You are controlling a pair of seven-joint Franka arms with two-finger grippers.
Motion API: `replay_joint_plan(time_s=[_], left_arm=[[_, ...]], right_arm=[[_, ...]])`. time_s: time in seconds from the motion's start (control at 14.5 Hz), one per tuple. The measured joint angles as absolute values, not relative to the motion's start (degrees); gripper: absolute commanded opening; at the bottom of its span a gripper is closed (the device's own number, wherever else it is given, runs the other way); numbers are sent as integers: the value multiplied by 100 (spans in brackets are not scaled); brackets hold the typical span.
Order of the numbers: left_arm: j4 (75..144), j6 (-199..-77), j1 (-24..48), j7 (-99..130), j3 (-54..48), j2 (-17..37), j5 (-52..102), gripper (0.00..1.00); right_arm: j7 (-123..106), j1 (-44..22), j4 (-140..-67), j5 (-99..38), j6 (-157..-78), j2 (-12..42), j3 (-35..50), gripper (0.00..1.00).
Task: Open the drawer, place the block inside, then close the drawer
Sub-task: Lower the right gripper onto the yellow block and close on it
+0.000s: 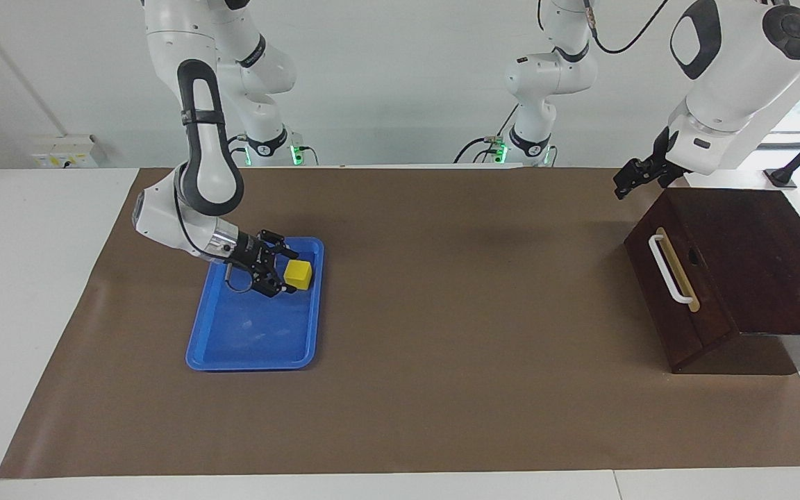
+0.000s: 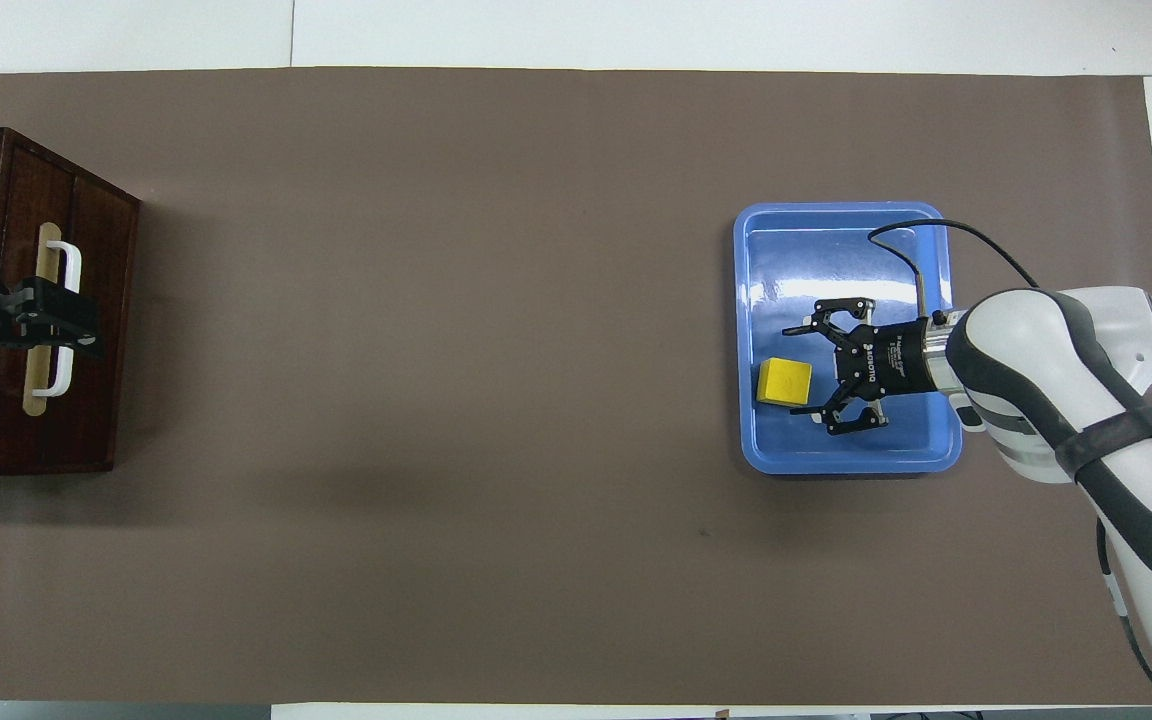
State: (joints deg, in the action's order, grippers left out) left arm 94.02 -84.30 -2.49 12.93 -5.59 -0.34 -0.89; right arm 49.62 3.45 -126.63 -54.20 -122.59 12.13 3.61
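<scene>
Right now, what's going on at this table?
The right gripper, jaws open, is low in the blue tray beside the yellow block, apparently lined up to grasp it but not holding it. The left gripper, also open, waits in the air by the dark wooden box at the left arm's end. The drawer is shut, its white handle untouched.

- The right gripper (image 1: 289,272) sits low in the blue tray (image 1: 251,351), at about 9 o'clock of the yellow block (image 1: 298,273), its fingers (image 1: 291,255) spread apart just beside it.
- The left gripper (image 1: 628,182) hangs over the brown mat (image 1: 442,347), at about 11 o'clock of the drawer (image 1: 664,288), fingers spread.
- The drawer is shut, its white handle (image 1: 667,269) untouched.
- Tray and wooden box (image 1: 761,257) stand well apart on the bench (image 1: 18,278).
</scene>
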Motion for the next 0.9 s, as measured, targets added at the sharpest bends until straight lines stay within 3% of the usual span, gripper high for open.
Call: replay_joint_plan(time_s=[0.34, 0.69, 0.9], left_arm=[[9402, -8430, -249, 1293, -559, -34, -89, 100], [9402, -8430, -249, 1293, -559, -34, -89, 100], [9402, -8430, -249, 1293, -559, -34, -89, 100]], right_arm=[[4908, 346, -12690, -5510, -12328, 1222, 350, 98], [4907, 346, -12747, -5511, -12416, 1231, 347, 85], [4906, 347, -12752, -5511, -12418, 1232, 344, 72]])
